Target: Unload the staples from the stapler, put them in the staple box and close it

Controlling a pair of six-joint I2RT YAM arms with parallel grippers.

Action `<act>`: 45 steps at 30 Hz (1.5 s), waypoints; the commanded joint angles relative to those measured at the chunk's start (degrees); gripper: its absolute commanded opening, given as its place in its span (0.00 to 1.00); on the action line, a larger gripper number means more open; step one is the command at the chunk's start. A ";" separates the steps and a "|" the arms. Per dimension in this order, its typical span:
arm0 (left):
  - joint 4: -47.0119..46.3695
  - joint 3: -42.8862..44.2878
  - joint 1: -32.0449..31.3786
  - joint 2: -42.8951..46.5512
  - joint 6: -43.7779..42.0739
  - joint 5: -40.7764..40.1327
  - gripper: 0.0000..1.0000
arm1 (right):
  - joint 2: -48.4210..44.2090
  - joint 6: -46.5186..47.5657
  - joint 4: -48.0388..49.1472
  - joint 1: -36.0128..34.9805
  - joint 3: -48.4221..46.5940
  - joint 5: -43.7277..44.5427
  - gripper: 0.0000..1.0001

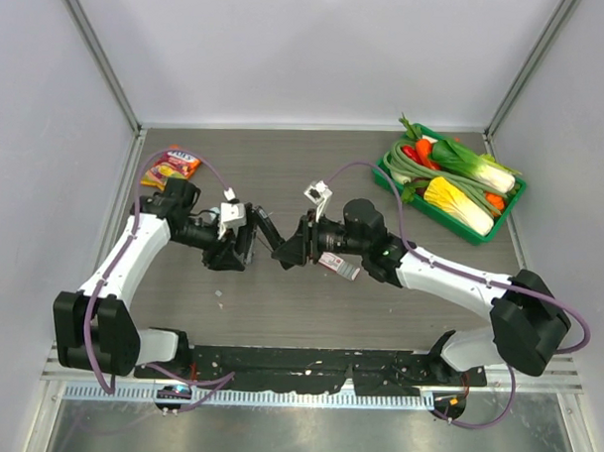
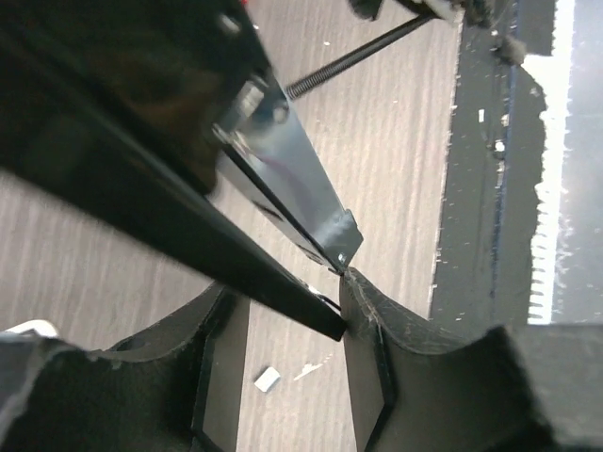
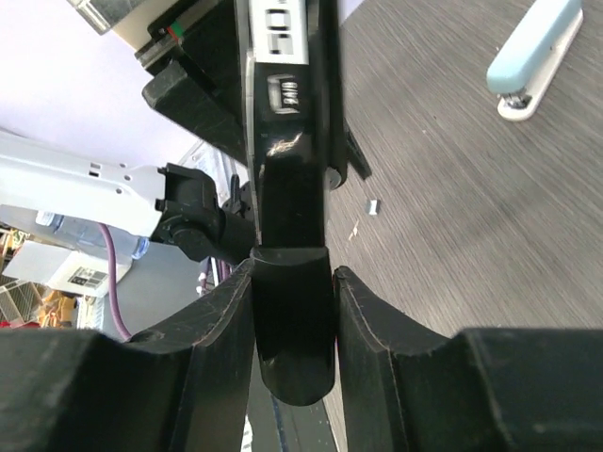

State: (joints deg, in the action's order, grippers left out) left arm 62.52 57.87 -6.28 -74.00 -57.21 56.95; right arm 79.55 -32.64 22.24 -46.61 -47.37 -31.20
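At ten o'clock on the grey wood-grain bench (image 1: 309, 306) lies a crinkled orange-and-red snack packet (image 1: 171, 166). The left gripper (image 2: 283, 311) reaches toward bench centre. Its jaws stand partly apart, and a thin black bar of the glossy black plastic stapler (image 3: 283, 217) runs down between them from ten o'clock. The bar's end touches one finger (image 2: 367, 339). I cannot tell if the jaws pinch it.

Just above the bar sits the stapler's shiny metal magazine channel (image 2: 292, 179). Its tip meets the same finger. A thin coiled spring rod (image 2: 363, 58) stretches away toward one o'clock. The black stapler hangs above mid-bench between the two grippers.

The right gripper (image 3: 294, 282) has its jaws pinched on the stapler's rounded black end, with both fingers (image 3: 367, 320) pressed to its sides. A small pale loose piece (image 3: 372, 205) lies on the bench beyond.

In the right wrist view, a small pale blue oblong stapler (image 3: 532, 52) rests flat on the bench at one o'clock, well apart from the grippers. A flat pink-and-white packet (image 1: 338, 265) lies just under the right wrist. At two o'clock on the bench, a green plastic tray (image 1: 509, 211) holds vegetables (image 1: 473, 165).
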 commanded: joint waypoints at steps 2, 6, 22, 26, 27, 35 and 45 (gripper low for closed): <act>-7.93 -0.21 -0.75 1.22 -3.08 -3.86 0.00 | -3.96 2.49 -6.32 0.47 -0.97 2.72 0.01; -9.52 -0.38 -1.71 0.35 -2.56 -6.32 0.00 | -5.63 4.69 -8.79 0.38 -0.18 3.78 0.01; -20.24 -3.72 -2.24 0.87 2.02 -12.21 0.00 | -6.95 6.98 -12.12 -3.22 2.64 7.91 0.01; -23.67 -5.04 -2.24 2.01 1.31 -15.81 0.00 | -6.95 8.29 -14.50 -5.33 3.17 9.93 0.01; -24.20 -5.22 -2.15 2.10 0.35 -16.42 0.00 | -6.95 8.99 -15.55 -5.77 3.25 10.37 0.01; -29.38 -7.15 -2.24 1.58 -0.09 -20.29 0.00 | -7.21 12.25 -19.34 -11.74 3.78 17.92 0.01; -33.16 -8.82 -2.24 0.43 -0.89 -24.69 0.00 | -8.36 12.25 -20.04 -17.46 6.68 25.74 0.01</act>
State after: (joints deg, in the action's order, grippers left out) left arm 38.30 48.36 -9.76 -73.25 -59.44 38.41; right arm 74.48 -23.42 3.86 -60.34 -42.30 -4.43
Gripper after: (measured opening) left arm 0.039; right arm 0.390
